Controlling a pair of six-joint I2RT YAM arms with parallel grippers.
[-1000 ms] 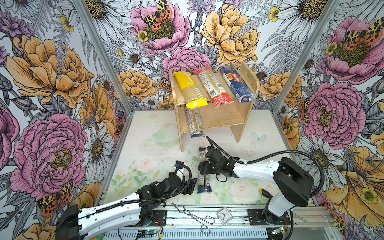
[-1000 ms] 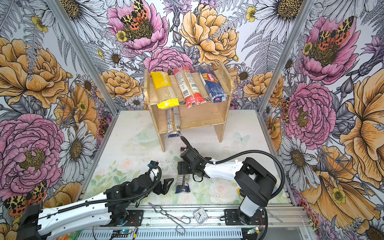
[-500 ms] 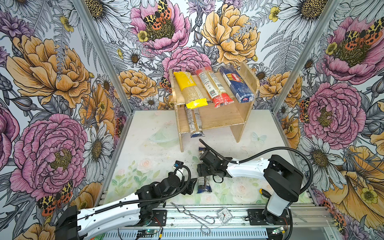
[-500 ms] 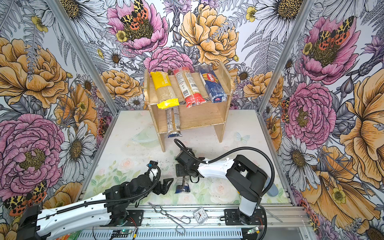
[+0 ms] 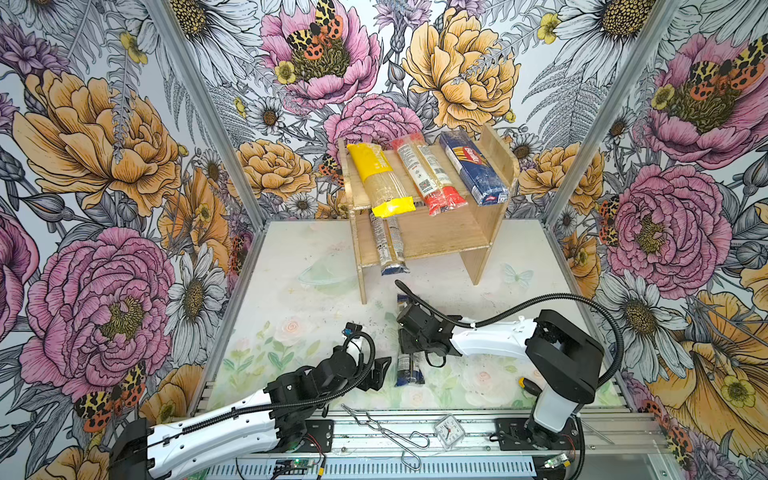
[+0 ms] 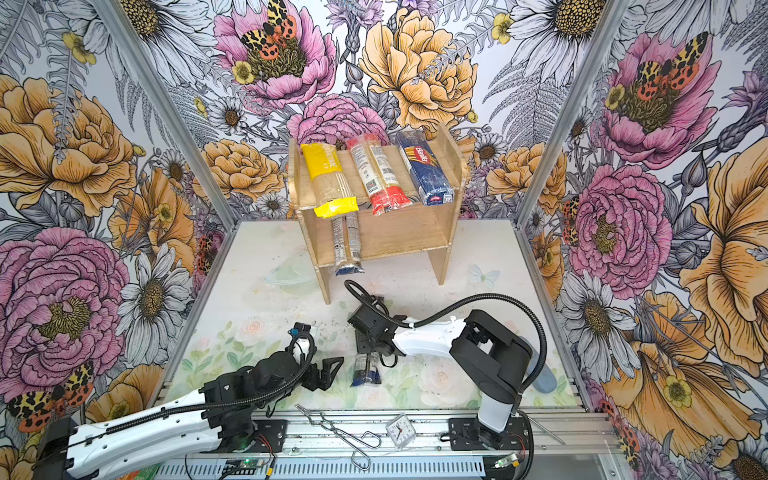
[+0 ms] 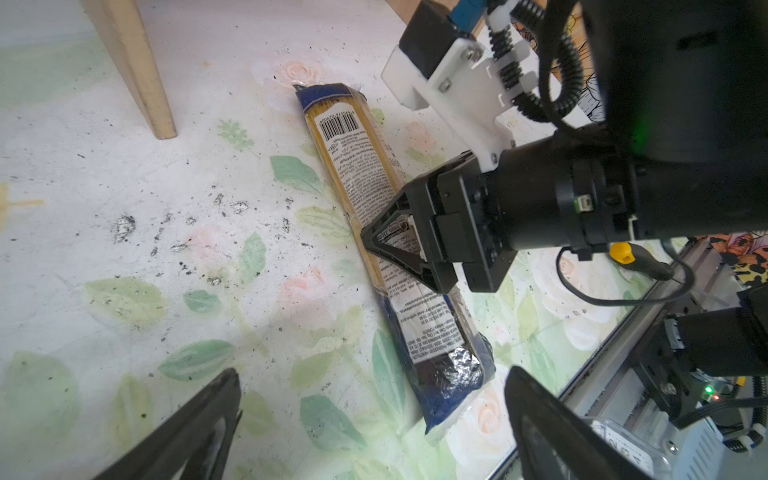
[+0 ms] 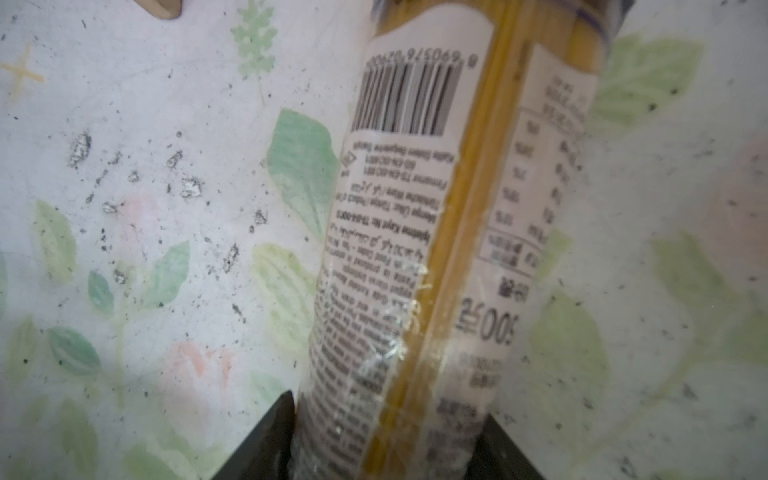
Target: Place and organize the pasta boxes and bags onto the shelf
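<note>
A slim clear spaghetti pack with dark blue ends (image 5: 409,371) (image 6: 365,371) (image 7: 357,166) (image 8: 415,249) lies flat on the table in front of the shelf. My right gripper (image 5: 409,351) (image 6: 368,347) (image 7: 395,245) (image 8: 390,419) straddles its middle from above, both fingers pressed against its sides. My left gripper (image 5: 376,374) (image 6: 328,372) (image 7: 374,395) stands open and empty just left of the pack's near end. The wooden shelf (image 5: 436,232) (image 6: 399,232) carries a yellow-ended pack (image 5: 380,178), a red-ended pack (image 5: 428,178) and a blue Barilla pack (image 5: 473,170) on top. Another slim pack (image 5: 388,245) lies on its lower tier.
Metal tongs (image 5: 386,428) and a small clock (image 5: 449,432) lie on the front rail. A yellow-handled tool (image 5: 530,384) rests by the right arm's base. The shelf's left leg (image 7: 137,70) stands to the left of the pack's far end. Floral walls enclose three sides.
My right gripper has sunk over the pack's middle and its jaws have narrowed until they touch both sides. The left arm and the pack have not moved.
</note>
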